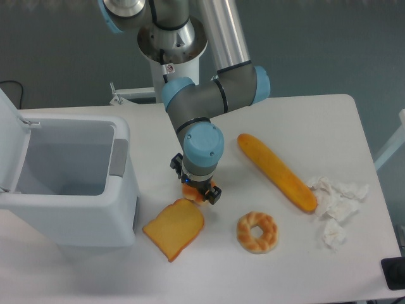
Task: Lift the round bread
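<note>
A white worktop [316, 126] with rounded corners fills most of the view, lit evenly from above with only soft shadows. Beyond its far edge the floor [329, 44] is a plain dark grey-blue. At the far left a black cable [12, 88] curves over that floor. A white metal bracket [130, 95] stands at the far edge of the worktop. At the right edge, a pale slanted bar [387, 152] crosses beside the worktop, and a dark object [395, 273] sits at the near right corner, cut off by the frame.
</note>
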{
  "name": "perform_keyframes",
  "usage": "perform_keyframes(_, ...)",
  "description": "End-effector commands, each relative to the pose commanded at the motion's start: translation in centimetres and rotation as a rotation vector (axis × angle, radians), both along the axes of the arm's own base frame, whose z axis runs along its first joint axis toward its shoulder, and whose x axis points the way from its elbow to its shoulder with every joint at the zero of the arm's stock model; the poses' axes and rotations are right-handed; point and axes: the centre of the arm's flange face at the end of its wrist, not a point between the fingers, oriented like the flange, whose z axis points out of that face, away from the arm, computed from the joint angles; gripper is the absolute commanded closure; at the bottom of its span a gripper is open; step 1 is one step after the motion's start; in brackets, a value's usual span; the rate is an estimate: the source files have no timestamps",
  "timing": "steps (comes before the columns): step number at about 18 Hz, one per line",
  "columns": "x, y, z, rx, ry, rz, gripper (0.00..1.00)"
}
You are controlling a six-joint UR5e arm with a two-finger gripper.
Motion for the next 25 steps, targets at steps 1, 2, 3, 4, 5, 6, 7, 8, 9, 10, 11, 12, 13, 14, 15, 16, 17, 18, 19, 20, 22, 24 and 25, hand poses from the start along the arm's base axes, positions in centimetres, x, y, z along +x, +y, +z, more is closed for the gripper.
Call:
perform_keyframes(1, 0.04, -0.04, -0.06, -0.001, -0.001, 0.000, 0.06)
perform_keyframes(2, 0.04, -0.04, -0.06, -0.001, -0.001, 0.000, 0.05)
perform_keyframes(3, 0.04, -0.04, -0.06, -0.001, -0.001, -0.003, 0.02)
perform_keyframes(4, 0.00, 0.00, 0.00, 0.000, 0.000, -0.003, 0.00)
perform_keyframes(5, 0.00, 0.00, -0.09, -0.001, -0.001, -0.003, 0.00)
perform_keyframes(6, -0.01, 0.01, -0.18, -0.002, -0.003, -0.005, 0.00)
perform_keyframes(7, -0.01, 0.01, -0.27, -0.002, -0.004, -0.006, 0.00)
perform_keyframes(8, -0.13, 0.12, -0.09, 0.001, 0.000, -0.006, 0.01)
perform_keyframes(9, -0.20, 0.15, -0.29, -0.003, -0.001, -0.008, 0.01)
perform_keyframes(10, -0.27, 0.19, -0.40, -0.005, 0.000, -0.008, 0.02)
perform_keyframes(11, -0.34, 0.22, -0.44, -0.004, 0.006, -0.009, 0.03)
perform_keyframes(12, -0.38, 0.26, -0.49, -0.001, 0.008, -0.009, 0.03)
perform_keyframes(13, -0.44, 0.32, -0.40, 0.002, 0.011, -0.009, 0.05)
perform_keyframes(14, -0.53, 0.28, -0.48, 0.002, 0.011, -0.007, 0.08)
perform_keyframes(15, -0.55, 0.30, -0.55, 0.002, 0.011, -0.007, 0.12)
perform_keyframes(16, -0.55, 0.30, -0.55, 0.002, 0.011, -0.007, 0.17)
perform_keyframes(17, -0.56, 0.29, -0.55, 0.001, 0.012, -0.007, 0.25)
perform_keyframes(18, -0.55, 0.28, -0.57, 0.000, 0.011, -0.007, 0.36)
perform_keyframes(19, -0.64, 0.26, -0.42, -0.004, 0.019, -0.008, 0.42)
perform_keyframes(20, -0.79, 0.20, -0.36, -0.007, 0.024, -0.007, 0.50)
perform_keyframes(22, -0.79, 0.19, -0.27, -0.006, 0.025, -0.007, 0.64)
perform_keyframes(24, -0.84, 0.22, -0.12, -0.005, 0.028, -0.008, 0.74)
perform_keyframes(25, -0.90, 0.30, 0.10, -0.001, 0.031, -0.006, 0.80)
